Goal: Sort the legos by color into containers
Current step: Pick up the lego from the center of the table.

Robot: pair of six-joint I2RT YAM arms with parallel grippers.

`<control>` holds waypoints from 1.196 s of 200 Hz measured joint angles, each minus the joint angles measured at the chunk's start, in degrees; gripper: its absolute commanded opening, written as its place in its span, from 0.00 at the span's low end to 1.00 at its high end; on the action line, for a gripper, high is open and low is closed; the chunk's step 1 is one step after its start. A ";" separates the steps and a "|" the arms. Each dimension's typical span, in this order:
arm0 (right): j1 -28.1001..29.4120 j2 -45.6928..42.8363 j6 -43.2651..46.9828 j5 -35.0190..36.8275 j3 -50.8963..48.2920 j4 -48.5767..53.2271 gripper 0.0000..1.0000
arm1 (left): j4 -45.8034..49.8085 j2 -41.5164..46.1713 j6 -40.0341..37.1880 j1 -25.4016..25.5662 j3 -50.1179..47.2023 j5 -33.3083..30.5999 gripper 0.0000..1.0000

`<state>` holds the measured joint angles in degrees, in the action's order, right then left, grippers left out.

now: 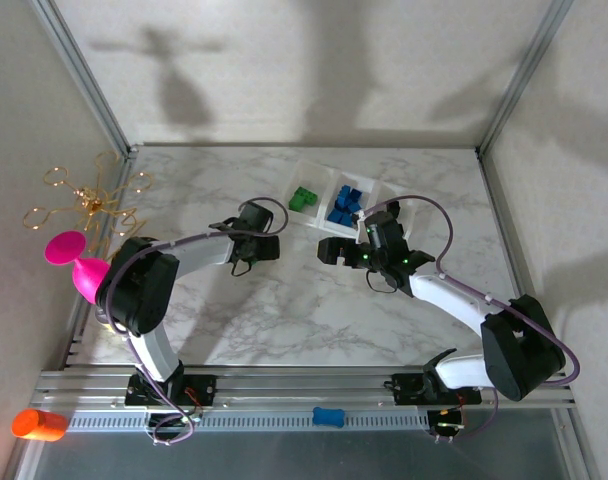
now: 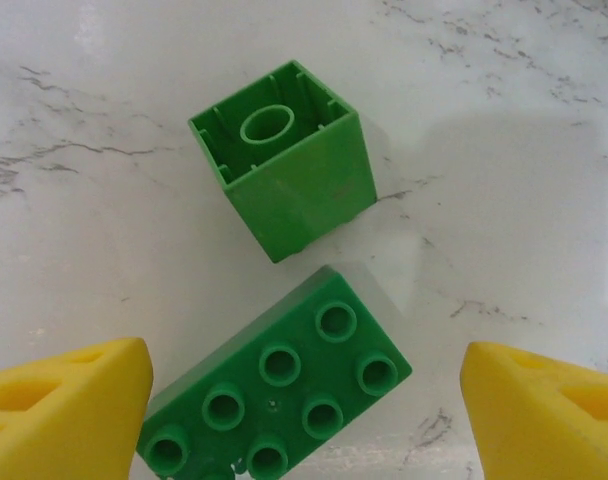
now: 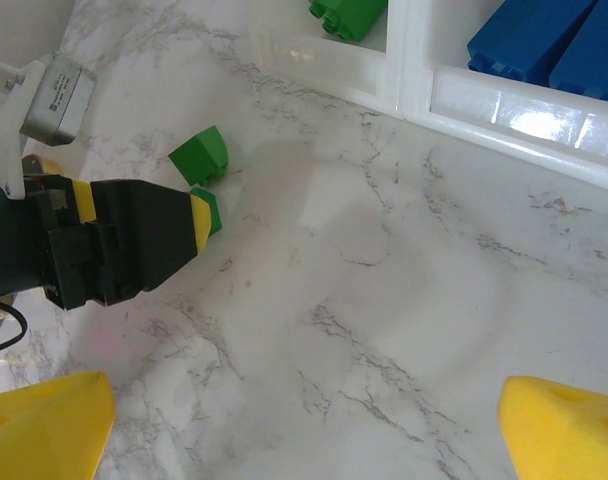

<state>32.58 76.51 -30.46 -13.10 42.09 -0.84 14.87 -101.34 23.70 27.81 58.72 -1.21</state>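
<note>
Jaws spread, the left gripper [image 2: 304,425] hovers over a studded green brick [image 2: 284,385]; closing squarely across its narrow width looks safest.

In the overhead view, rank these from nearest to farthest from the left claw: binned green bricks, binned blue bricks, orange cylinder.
From the left gripper:
1. green legos, just up and right of it.
2. blue legos, farther right.
3. orange cylinder, far near-left corner.

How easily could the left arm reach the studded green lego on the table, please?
Probably yes, easily: the left pincer hangs open just above the studded green lego, astride it. The hollow green lego lies close beyond it, not between the jaws.
</note>
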 measured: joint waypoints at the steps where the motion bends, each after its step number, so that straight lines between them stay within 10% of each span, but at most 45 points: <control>1: 0.00 0.00 0.00 0.00 0.00 0.00 0.99 | -0.02 0.00 -0.02 0.00 -0.04 0.00 0.80; 134: 0.00 1.18 0.24 0.04 0.35 0.22 0.99 | -0.04 0.00 0.44 2.86 -3.02 -2.43 0.39; 239: -2.97 -0.68 -0.70 0.13 0.35 0.17 0.99 | 1.70 4.92 0.28 4.79 0.63 -2.45 0.35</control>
<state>29.61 75.83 -31.16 -12.97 42.44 -0.67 16.58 -96.42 23.99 32.60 59.35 -3.66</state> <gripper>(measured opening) 0.986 0.353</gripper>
